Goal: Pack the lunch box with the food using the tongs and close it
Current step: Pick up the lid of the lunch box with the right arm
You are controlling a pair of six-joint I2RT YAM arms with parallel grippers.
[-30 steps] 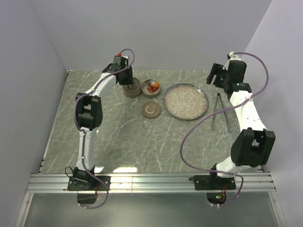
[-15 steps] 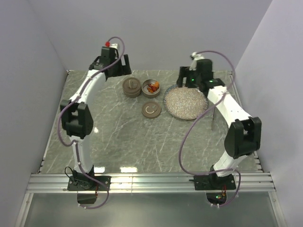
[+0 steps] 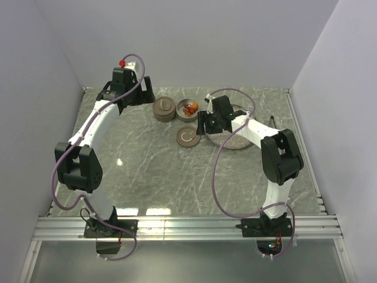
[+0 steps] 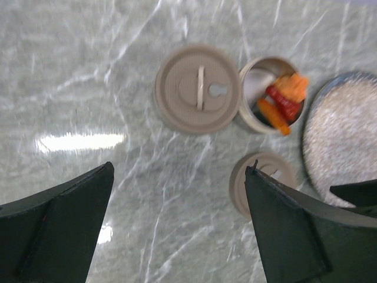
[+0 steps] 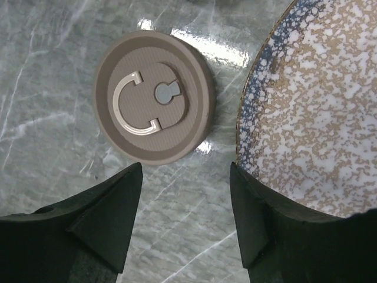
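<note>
- The food (image 4: 278,101), orange and red pieces with something pale next to them, lies inside an open round pot (image 4: 246,109) of the lunch box, in the upper middle of the top view.
- Directly left of this pot, touching it or almost touching it, stands a closed beige container (image 4: 197,88) with a flat handle on its top.
- A loose lid (image 5: 154,105) lies flat on the marbled tabletop (image 3: 153,171) below the open pot and apart from it. Its metal handle is folded down.
- The speckled plate (image 5: 312,112) lies right of the loose lid, near it but not touching. In the top view the right arm covers most of the plate.
- Of the tongs (image 3: 272,119) only a short end shows, right of the plate. The rest is hidden behind the right arm.
- The right gripper (image 5: 184,174) hangs over the gap between the loose lid and the plate. Its fingers are apart and nothing is between them.
- The left gripper (image 4: 179,171) is at the upper left of the top view, raised above the tabletop beside the closed container. Its fingers are spread wide and it holds nothing.
</note>
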